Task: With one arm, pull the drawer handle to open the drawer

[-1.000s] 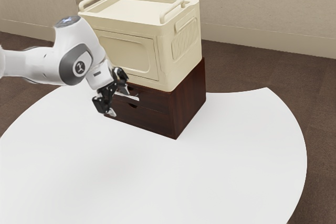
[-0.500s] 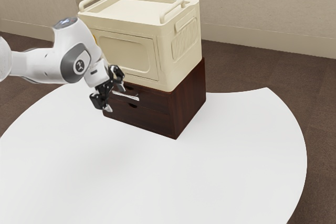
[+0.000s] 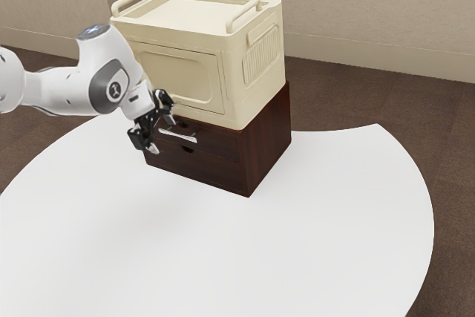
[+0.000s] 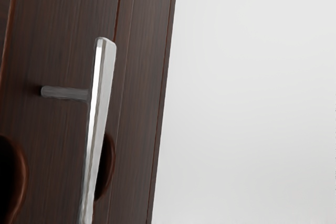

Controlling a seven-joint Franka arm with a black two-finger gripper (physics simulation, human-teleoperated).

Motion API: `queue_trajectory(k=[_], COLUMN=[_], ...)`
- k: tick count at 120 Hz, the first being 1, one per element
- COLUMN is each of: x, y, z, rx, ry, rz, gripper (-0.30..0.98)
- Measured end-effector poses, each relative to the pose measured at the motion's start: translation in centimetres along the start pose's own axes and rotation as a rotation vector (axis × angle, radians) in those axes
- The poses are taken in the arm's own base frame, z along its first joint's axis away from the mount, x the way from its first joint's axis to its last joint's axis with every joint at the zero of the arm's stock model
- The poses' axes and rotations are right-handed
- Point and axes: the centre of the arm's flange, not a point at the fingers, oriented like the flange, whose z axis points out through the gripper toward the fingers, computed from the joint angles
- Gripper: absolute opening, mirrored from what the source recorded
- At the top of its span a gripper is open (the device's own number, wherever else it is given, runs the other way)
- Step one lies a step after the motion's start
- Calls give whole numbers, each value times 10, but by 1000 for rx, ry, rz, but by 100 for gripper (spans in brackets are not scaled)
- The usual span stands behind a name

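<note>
Exterior view, claw (image 3: 162, 134): spread apart
Silver bar handle (image 3: 180, 136): on the wooden cabinet (image 3: 266, 139), at the claw's 3 o'clock
Cream storage box (image 3: 178, 76): atop the cabinet, at the claw's 1 o'clock

The exterior view stands well back from the drawer cabinet (image 3: 266, 142), looking down across the bench (image 3: 334, 243) at its front and one side. The wrist view looks aslant at that front from near. Both share the front, its silver handle (image 3: 178, 136) and bench beside it.
</note>
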Motion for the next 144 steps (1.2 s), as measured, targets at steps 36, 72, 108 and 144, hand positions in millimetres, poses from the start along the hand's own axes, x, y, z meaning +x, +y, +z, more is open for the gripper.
queue_trajectory(k=[36,72,108,144], x=[-1,1,3,4], y=[1,1,4,4], z=[16,15,13,14], rx=[-15,-6,-9,-12], ry=[2,3,2,3], rz=[-17,-25,-36,-56], gripper=[69,69,47,12])
